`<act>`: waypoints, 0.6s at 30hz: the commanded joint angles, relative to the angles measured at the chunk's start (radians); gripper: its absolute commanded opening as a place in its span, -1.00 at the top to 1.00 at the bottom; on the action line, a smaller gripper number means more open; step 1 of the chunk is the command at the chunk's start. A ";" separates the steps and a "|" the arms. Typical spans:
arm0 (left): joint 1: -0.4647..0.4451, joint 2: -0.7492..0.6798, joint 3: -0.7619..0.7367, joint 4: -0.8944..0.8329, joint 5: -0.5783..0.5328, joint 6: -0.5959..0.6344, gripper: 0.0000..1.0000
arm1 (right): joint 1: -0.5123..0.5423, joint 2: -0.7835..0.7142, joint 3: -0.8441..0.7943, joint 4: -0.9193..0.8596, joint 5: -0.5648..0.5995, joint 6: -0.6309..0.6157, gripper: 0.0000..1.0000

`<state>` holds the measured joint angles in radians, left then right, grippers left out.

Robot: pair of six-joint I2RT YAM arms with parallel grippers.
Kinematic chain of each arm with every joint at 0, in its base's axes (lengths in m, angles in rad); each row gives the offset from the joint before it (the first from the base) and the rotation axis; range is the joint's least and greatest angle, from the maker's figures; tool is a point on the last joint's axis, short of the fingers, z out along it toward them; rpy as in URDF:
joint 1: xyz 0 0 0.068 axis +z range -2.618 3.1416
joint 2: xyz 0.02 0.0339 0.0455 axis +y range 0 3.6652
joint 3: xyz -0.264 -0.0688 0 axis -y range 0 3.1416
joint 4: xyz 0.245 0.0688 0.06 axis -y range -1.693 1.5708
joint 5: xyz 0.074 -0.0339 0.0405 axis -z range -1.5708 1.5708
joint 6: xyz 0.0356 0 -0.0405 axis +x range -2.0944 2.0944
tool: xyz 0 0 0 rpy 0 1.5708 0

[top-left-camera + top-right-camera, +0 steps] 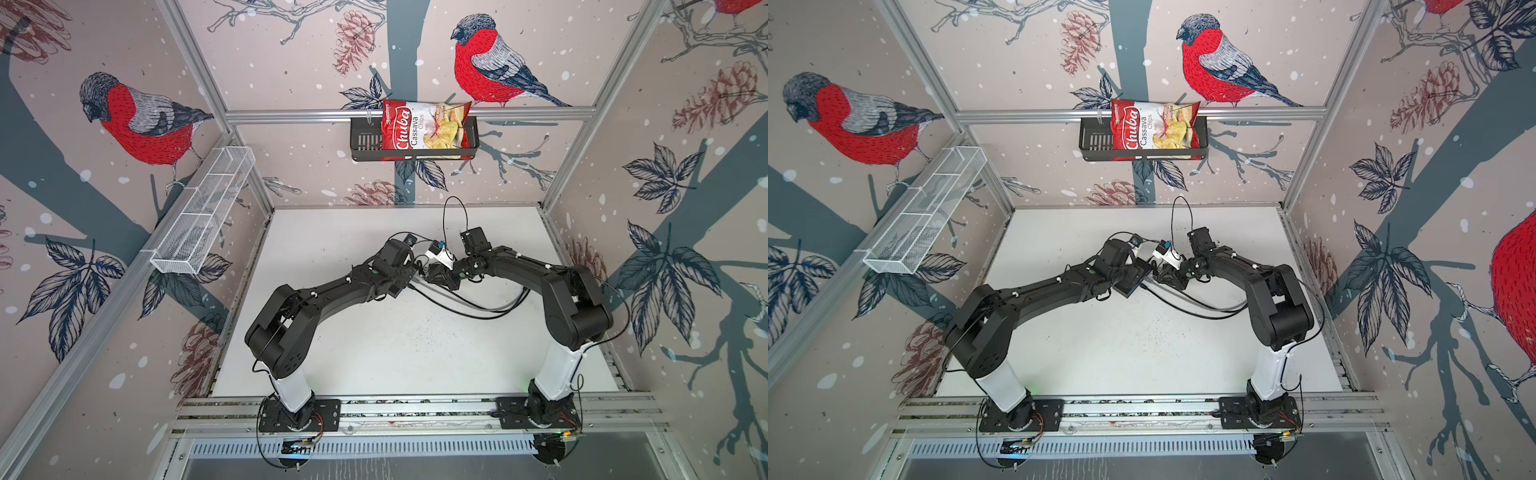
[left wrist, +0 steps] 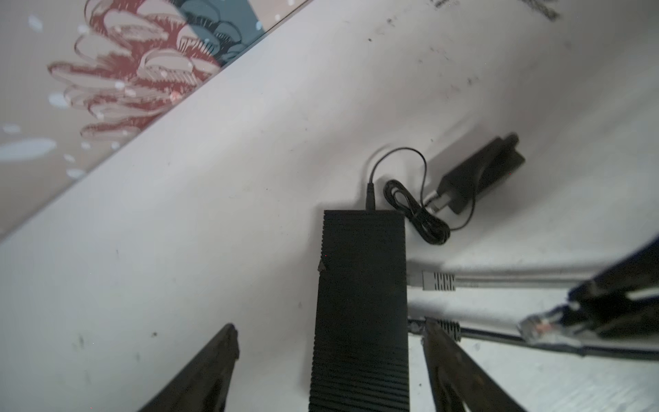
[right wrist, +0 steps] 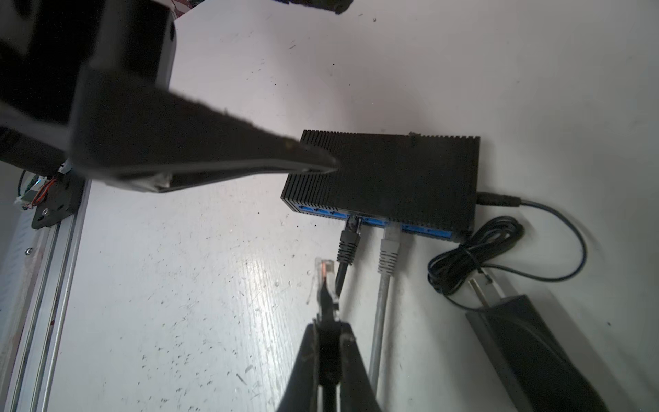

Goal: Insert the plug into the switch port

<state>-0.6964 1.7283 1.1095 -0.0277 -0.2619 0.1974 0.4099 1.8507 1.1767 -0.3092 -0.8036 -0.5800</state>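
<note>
Right jaws clench the one loose plug [image 3: 322, 274], left jaws gape astride the one switch [image 3: 388, 171], two cables [image 3: 388, 255] plugged in, scuffed white counter [image 3: 214, 285], bird-papered walls [image 1: 291, 62].

Both top views look down from high above the table [image 1: 374, 353]. Each wrist view peers closely past its fingers [image 2: 210, 371]; both share the switch [image 3: 392, 171] beyond them.
</note>
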 commanded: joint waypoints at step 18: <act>-0.026 -0.096 -0.322 0.463 0.316 0.707 -0.61 | -0.003 0.015 0.035 -0.093 -0.062 -0.024 0.91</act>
<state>-0.7212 1.6413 0.8097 0.2977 -0.0193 0.8219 0.4065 1.8629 1.2045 -0.3752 -0.8314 -0.5999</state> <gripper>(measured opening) 0.804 0.092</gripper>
